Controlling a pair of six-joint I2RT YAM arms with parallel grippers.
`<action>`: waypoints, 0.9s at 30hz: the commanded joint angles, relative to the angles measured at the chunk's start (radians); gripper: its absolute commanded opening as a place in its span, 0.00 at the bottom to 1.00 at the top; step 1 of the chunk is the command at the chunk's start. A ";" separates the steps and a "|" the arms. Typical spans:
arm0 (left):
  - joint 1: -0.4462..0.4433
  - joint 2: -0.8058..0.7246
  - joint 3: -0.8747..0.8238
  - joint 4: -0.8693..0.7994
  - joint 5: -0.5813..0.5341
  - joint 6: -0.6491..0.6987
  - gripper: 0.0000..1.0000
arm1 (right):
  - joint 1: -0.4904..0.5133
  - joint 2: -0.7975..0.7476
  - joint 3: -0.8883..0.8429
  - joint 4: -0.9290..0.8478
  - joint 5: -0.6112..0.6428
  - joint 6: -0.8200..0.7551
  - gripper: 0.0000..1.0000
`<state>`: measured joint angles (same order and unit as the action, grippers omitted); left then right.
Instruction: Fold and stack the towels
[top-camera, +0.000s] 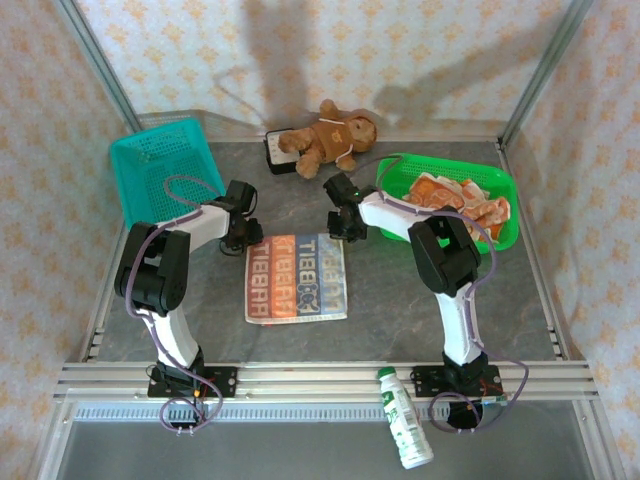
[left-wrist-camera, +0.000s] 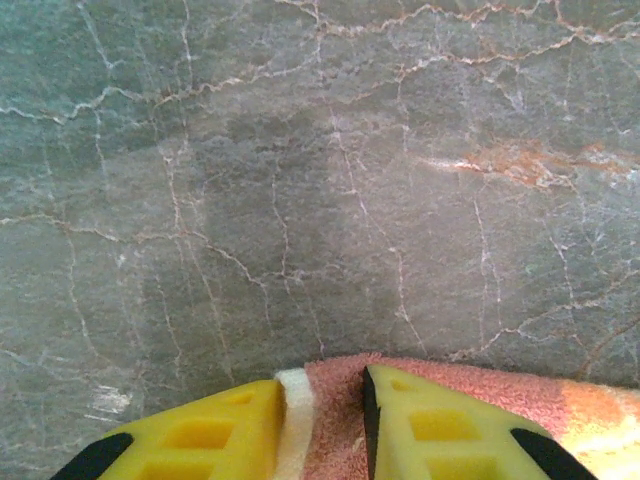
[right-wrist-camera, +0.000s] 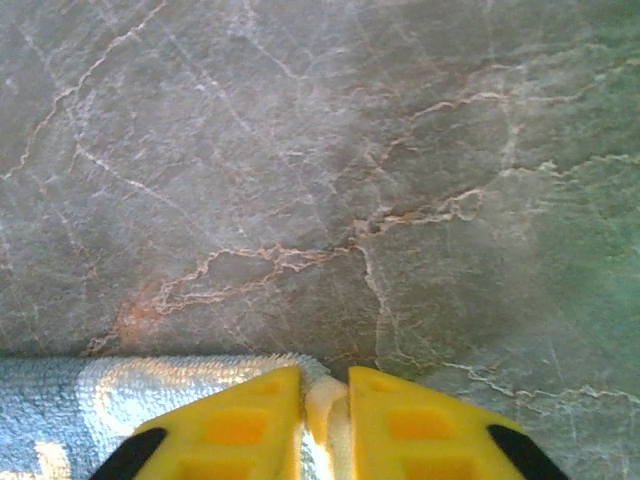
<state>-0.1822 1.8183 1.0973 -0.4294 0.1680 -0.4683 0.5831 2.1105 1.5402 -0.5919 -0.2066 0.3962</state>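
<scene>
A striped towel in red, orange and blue with block letters lies flat in the middle of the table. My left gripper is at its far left corner, and my right gripper is at its far right corner. In the left wrist view the red cloth with its white hem fills the gap between the yellow fingers of the left gripper, which is closing on it. In the right wrist view the right gripper is closing on the towel's pale edge, with blue cloth spreading to the left. More orange-and-white towels lie bunched in the green basket.
A teal basket stands tilted at the back left. A brown teddy bear lies on a black device at the back centre. A white and green bottle lies on the front rail.
</scene>
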 joint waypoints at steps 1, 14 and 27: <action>0.007 0.027 0.004 -0.014 -0.008 0.022 0.23 | 0.002 0.033 0.005 0.024 -0.013 -0.008 0.08; 0.007 -0.181 -0.035 -0.037 0.027 -0.005 0.00 | 0.000 -0.138 -0.018 0.017 0.020 -0.100 0.00; -0.018 -0.440 -0.241 0.021 0.019 -0.040 0.00 | 0.039 -0.376 -0.271 0.130 -0.002 -0.089 0.00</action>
<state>-0.1902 1.4395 0.9119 -0.4252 0.2058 -0.4831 0.5972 1.7962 1.3327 -0.4915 -0.2337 0.3096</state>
